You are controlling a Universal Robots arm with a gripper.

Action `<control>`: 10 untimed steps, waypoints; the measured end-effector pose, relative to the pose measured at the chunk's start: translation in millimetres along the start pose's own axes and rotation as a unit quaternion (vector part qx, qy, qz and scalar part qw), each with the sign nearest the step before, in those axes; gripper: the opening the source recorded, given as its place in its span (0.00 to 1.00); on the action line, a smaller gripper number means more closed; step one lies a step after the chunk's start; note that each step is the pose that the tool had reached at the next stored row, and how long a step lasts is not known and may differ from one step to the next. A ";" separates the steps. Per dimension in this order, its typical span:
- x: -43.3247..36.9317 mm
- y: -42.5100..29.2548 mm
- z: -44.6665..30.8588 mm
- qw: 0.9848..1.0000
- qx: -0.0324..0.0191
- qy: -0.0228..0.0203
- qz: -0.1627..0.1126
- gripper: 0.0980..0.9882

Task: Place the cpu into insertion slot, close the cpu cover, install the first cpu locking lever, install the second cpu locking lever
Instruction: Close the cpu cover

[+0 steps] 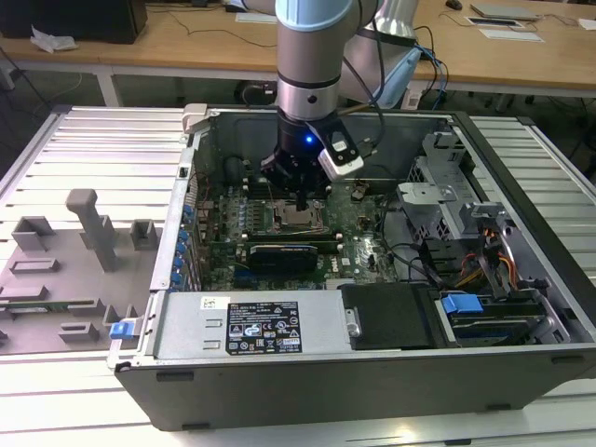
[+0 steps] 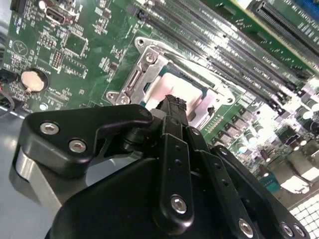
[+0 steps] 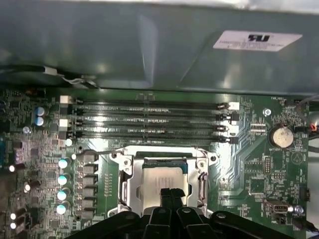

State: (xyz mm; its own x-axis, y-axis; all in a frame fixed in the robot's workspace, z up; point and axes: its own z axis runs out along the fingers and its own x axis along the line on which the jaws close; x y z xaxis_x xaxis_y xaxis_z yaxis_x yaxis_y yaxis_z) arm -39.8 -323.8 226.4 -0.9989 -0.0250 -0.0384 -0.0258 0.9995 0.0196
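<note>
An open computer case (image 1: 307,391) lies on its side on the slatted metal tabletop (image 1: 84,149). The arm (image 1: 312,56) reaches down into the case from above. A green circuit board (image 3: 249,164) covers the case floor, and 4 long black memory slots (image 3: 149,119) run side by side across it.

The insertion slot (image 1: 300,222) sits on the board just beside the memory slots. The end effector (image 1: 303,197) hangs directly over it.

The cpu cover (image 3: 130,186), a silvery-grey metal frame with a large square window, lies flat around the socket opening. Screw heads mark its corners.

The cpu (image 3: 159,178) is seated inside that window, in the insertion slot. It is a small flat square with a pale silvery top that reflects the light.

In both wrist views the end effector (image 3: 170,193) (image 2: 172,102) is narrow. Its 2 black fingers (image 3: 163,199) are pressed together with nothing between them. The tips stand over the cpu (image 2: 179,87), near 1 edge of its top. Contact between tips and chip cannot be determined.
</note>
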 end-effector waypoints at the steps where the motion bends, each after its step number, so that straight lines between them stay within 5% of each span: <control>1: 0.1 -0.8 0.1 1.000 0.001 -0.001 0.000 0.01; 10: 9.1 -4.3 1.5 1.000 0.003 -0.002 0.000 0.01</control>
State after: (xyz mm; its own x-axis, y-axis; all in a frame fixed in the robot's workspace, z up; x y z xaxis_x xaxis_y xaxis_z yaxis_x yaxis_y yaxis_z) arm -48.8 -328.3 224.4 -0.9988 -0.0254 -0.0424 -0.0260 0.9996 0.0133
